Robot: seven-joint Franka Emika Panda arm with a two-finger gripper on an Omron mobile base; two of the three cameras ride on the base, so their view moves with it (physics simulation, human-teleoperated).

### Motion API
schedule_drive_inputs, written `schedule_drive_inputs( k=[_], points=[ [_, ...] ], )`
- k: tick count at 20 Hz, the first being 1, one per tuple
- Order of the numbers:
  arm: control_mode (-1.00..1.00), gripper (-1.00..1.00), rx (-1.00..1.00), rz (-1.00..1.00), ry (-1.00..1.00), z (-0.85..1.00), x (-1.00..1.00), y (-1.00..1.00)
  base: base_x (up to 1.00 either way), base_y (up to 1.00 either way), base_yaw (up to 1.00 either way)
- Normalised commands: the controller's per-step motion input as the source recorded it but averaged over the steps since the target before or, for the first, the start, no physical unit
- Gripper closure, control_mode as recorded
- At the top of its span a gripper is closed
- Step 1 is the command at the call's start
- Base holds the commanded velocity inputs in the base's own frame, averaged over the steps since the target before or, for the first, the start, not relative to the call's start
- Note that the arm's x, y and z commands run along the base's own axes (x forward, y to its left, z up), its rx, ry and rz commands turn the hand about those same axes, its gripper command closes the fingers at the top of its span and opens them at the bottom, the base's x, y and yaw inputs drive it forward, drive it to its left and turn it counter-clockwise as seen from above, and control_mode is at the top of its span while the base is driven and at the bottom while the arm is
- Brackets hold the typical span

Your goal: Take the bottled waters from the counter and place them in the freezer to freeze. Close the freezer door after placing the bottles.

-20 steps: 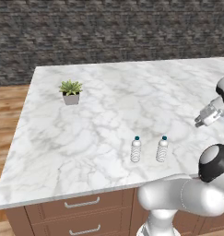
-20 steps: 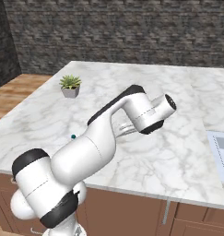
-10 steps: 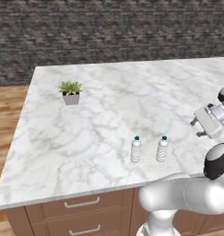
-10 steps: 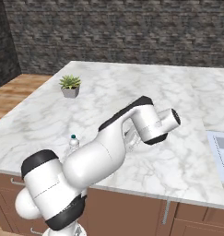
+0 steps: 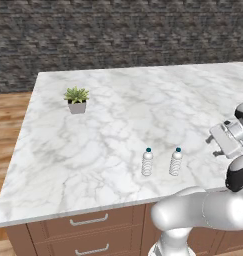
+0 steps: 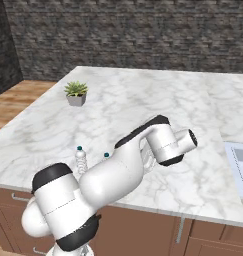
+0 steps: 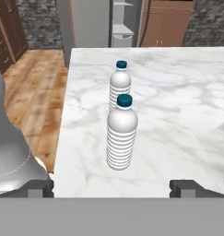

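Here the gripper hangs wide open above the bench, the nearer bottled water at its twelve o'clock, the second bottle just behind.

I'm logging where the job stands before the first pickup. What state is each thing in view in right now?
Nearer water bottle: upright on the counter, capped, not gripped.
Farther water bottle: upright, capped, just behind the nearer one.
Gripper: open, empty, lined up on the nearer bottle, short of it.
Freezer: one door open, pale shelves showing.
Potted plant: upright on the counter.
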Motion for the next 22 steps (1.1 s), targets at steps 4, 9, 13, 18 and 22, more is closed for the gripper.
schedule_drive_inputs(
  k=[4,9,13,18,22],
  points=[
    [-1.0,-1.0,0.0,0.0,0.0,-0.31,0.04,0.27,0.0,0.0,0.0],
    [-1.0,-1.0,0.02,0.0,0.02,-0.12,0.06,0.48,0.0,0.0,0.0],
    [-1.0,-1.0,0.03,0.0,0.05,-0.08,0.19,0.47,0.0,0.0,0.0],
    [-1.0,-1.0,0.02,0.0,0.02,-0.02,0.07,0.33,0.0,0.0,0.0],
    [-1.0,-1.0,0.0,0.01,0.0,0.0,0.04,0.23,0.0,0.0,0.0]
  ],
)
